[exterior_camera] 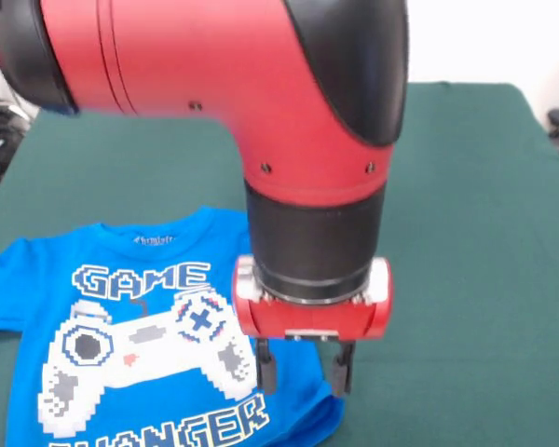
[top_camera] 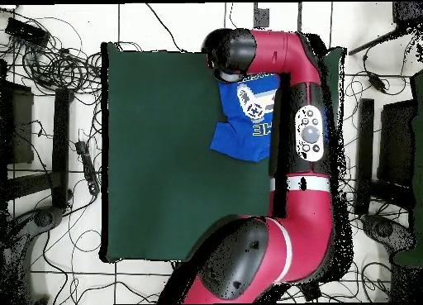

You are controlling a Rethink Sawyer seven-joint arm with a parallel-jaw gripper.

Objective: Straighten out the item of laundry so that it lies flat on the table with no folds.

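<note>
Small bright blue short-sleeved T-shirt [exterior_camera: 158,335], cotton-looking, printed with a white pixel game controller and the words "GAME" and "CHANGER": print side up near one long edge of the large rectangular table covered in dark green felt-like cloth [exterior_camera: 466,233]. Collar toward the pedestal side in the front view, one sleeve reaching the picture's left edge, hem cut off at the bottom. Mostly spread already, print readable and fairly smooth; edge nearest the arm curving under slightly, likely a remaining fold. Other sleeve hidden behind the arm in the front view, but seen spread out in the overhead view.

Red and black gripper [exterior_camera: 304,371] hanging straight down from the thick red wrist, two dark fingers [exterior_camera: 266,365] apart with green cloth visible between them, empty. Positioned over the shirt's side edge, one finger above blue fabric, the other above bare felt — probably chosen to pinch that edge and draw it outward. Contact with the cloth not clear from here.

In the overhead view, arm folded over the table and covering part of the shirt [top_camera: 246,120].

Judged well along: only edge and sleeve tidying apparently left. Risk: dragging the whole light shirt rather than unfolding it.
</note>
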